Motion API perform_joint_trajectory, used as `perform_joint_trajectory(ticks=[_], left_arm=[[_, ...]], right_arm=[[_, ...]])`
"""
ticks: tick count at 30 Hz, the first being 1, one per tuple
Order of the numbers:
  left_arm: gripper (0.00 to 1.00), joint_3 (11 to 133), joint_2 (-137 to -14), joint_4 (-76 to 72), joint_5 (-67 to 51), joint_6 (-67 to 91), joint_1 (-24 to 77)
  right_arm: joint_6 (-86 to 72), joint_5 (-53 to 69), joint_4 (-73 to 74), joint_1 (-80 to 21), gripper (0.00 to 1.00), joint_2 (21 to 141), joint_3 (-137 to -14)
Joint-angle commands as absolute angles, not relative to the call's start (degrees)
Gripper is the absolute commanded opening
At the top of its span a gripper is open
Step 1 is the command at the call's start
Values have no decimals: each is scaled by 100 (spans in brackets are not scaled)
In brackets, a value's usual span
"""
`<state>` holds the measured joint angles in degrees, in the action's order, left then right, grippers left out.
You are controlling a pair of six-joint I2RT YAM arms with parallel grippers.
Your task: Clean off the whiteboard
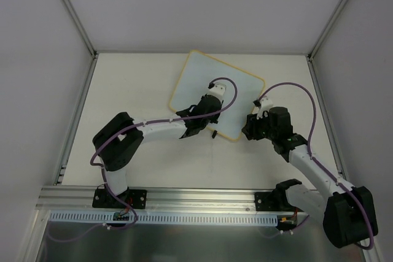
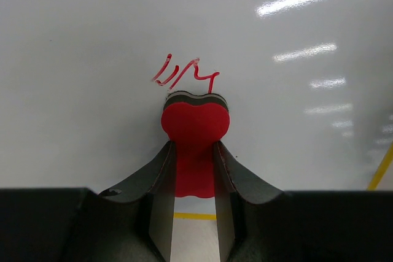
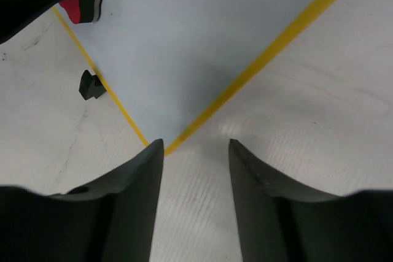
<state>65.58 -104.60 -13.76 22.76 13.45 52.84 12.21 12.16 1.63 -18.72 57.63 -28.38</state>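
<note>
The whiteboard (image 1: 202, 75), pale with a thin yellow frame, lies tilted at the far middle of the table. My left gripper (image 1: 198, 116) is over its near part, shut on a small red block with a grey felt layer (image 2: 195, 128) that is pressed against the board (image 2: 92, 59). A red scribble (image 2: 184, 75) sits just beyond the block. My right gripper (image 3: 196, 145) is open and empty, low over the table at the board's near right corner (image 3: 158, 144). In the top view the right gripper (image 1: 249, 128) is just off that corner.
A black clip (image 3: 91, 84) sits on the board's near edge, also seen in the top view (image 1: 214, 133). The red block and the left gripper show at the top left of the right wrist view (image 3: 77, 7). White walls enclose the table (image 1: 141, 164).
</note>
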Motion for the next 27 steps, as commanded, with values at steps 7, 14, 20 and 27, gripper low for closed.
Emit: perform_joint_trajectory(ticks=[7,14,20,27], left_arm=[[0,6179,-9722,-1134,2337,1345,5247],[0,6161,-9475,-1002,2320,1301,5098],[0,6152,-9448,-984,2329,1283,5045],[0,6275,-9553,-993,2294,1266,4931]], right_arm=[[967,2003,308,-581,73,5790,-3989],[1151,2944,246,-132,75,6985,-5123],[1213,3436,211,228,73,7751,-5633],[1292,4156,88,343,62,8138,-5669]])
